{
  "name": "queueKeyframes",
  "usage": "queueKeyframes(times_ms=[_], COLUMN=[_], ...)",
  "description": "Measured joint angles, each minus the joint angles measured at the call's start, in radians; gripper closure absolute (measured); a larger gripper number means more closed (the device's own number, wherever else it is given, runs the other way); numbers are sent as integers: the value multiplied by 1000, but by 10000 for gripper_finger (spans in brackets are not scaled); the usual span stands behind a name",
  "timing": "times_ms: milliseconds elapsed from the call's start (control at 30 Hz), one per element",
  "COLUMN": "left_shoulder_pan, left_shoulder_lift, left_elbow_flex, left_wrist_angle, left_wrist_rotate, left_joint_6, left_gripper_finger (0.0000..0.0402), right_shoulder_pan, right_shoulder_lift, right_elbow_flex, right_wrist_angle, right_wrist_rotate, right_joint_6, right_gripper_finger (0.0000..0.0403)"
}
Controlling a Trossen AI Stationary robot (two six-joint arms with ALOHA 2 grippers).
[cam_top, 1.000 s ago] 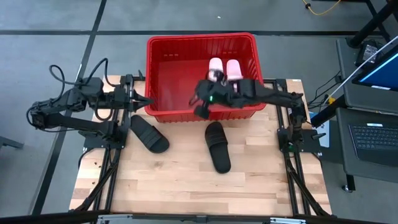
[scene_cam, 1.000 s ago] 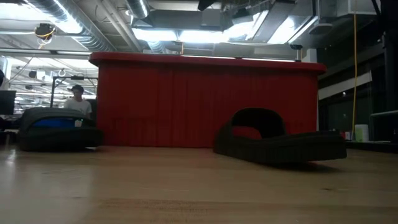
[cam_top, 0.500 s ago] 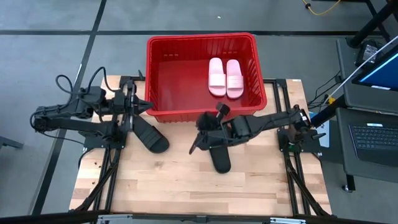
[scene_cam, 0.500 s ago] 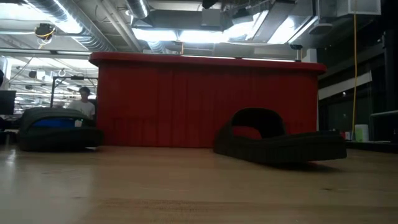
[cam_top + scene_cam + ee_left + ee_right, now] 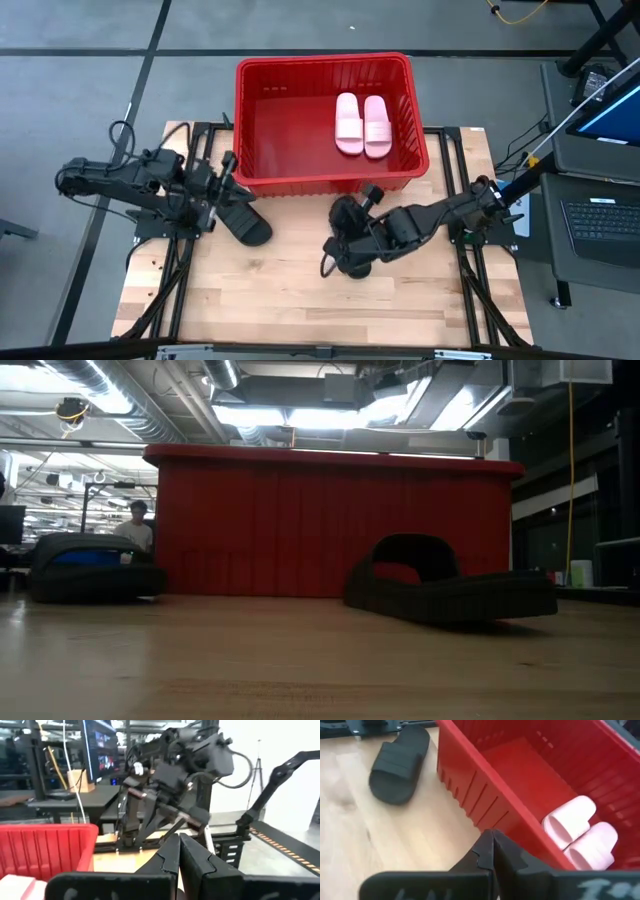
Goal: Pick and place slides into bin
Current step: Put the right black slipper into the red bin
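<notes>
The red bin (image 5: 260, 120) stands at the table's far edge, and two pale pink slides (image 5: 362, 124) lie side by side on its floor, at its right. One black slide (image 5: 243, 218) rests sole-down on the table near the bin's left front corner. A second black slide (image 5: 345, 215) lies in front of the bin, partly hidden under my right arm. My right gripper (image 5: 328, 258) hangs shut above that slide's far end, touching nothing. My left gripper (image 5: 228, 172) is shut and level beside the bin's left front corner, above the first black slide. The low view shows neither gripper.
Bare wooden table (image 5: 250, 300) stretches from the black slides to the near edge. The bin's front wall (image 5: 330, 525) rises right behind both slides. A desk with a laptop (image 5: 600, 220) stands off the table's right side. A person (image 5: 138, 525) shows far behind.
My right gripper has swung from above the pink slides in the bin toward the near edge, sinking and rolling, and now hangs over the middle black slide. Both pink slides now show in full. My left gripper has sunk a little and moved toward the near edge.
</notes>
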Motion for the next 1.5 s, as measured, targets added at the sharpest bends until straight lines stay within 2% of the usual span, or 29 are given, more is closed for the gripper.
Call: queueKeyframes(times_ms=[133,333,567,733,1067,1233,1500], left_shoulder_pan=[-65,-151,-246,-294,-340,-359,-363], left_shoulder_lift=[51,112,177,245,392,463,593], left_elbow_flex=[0,1,2,2,2,70,310], left_wrist_angle=[48,138,206,264,456,383,142], left_wrist_rotate=[-101,-160,-354,-448,-496,-587,-582], left_joint_6=[0,-15,-44,-60,-44,-94,-39], left_gripper_finger=[400,400,401,399,400,399,399], right_shoulder_pan=[34,88,154,193,258,264,279], right_shoulder_lift=[0,0,0,0,0,0,-5], right_elbow_flex=[0,0,0,0,0,0,-22], right_wrist_angle=[-30,-98,-179,-196,-270,-269,-267], right_wrist_rotate=[0,41,49,49,49,49,52], right_joint_6=[54,140,234,262,314,358,374], right_gripper_finger=[398,398,398,398,398,398,398])
